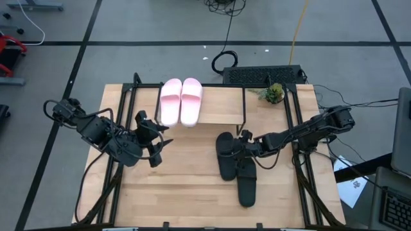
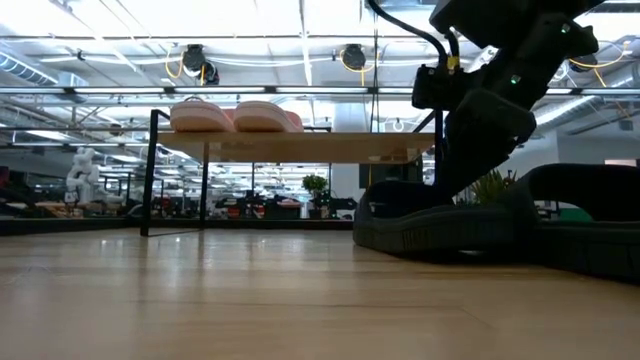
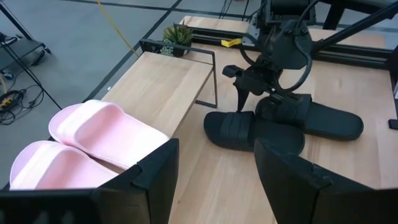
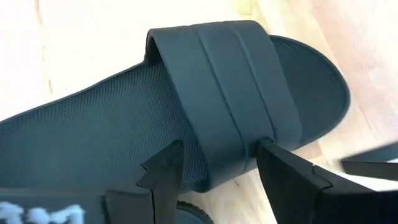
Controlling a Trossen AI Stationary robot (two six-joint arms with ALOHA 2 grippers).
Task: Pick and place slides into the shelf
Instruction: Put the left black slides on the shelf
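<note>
**At the table front: right gripper positioned over the black slide strap**

Nearest the table's front edge lie the two black slides, side by side and overlapping slightly. One black slide [image 1: 247, 183] sits closer to the front. The other black slide [image 1: 226, 156] lies just behind it, beneath the right gripper [image 1: 243, 145].

Tool state: the right gripper's fingers [image 4: 163, 169] stand wide apart, one on each side of the wide strap, with nothing clamped. Whether the tips already touch the strap is hard to judge from the wrist view.

Step in hand, by assessment: acquiring the first black slide. The next move calls for lowering until the strap sits between the fingers, closing firmly, then lifting clear of the neighbouring slide before travelling to the shelf.

Further left, the left gripper [image 1: 156, 140] waits above bare table, partly open and empty.

Farthest back, the shelf [image 1: 221, 102] carries the pink slides [image 1: 181, 101], seated together at its left end. Board space remains free to their right.
</note>
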